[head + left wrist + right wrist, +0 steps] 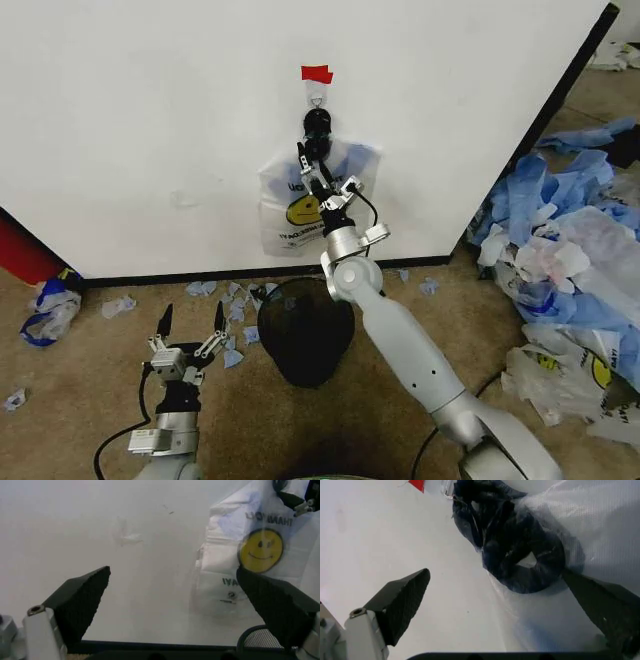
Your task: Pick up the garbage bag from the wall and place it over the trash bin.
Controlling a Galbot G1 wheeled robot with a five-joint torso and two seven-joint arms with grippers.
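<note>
The garbage bag, thin white plastic with a yellow smiley face, hangs on the white wall. A clear hook under a piece of red tape holds its twisted blue handles. My right gripper is raised against the bag's top just below the hook. It is open, with the handles in front of the gap between its fingers. The black wire-mesh trash bin stands on the floor under the bag. My left gripper hangs open and low, left of the bin, facing the wall and the bag.
A heap of blue and white plastic sheets covers the floor at the right. A red object and a crumpled blue-and-white bag lie at the left by the wall's black base strip. Small blue scraps dot the carpet.
</note>
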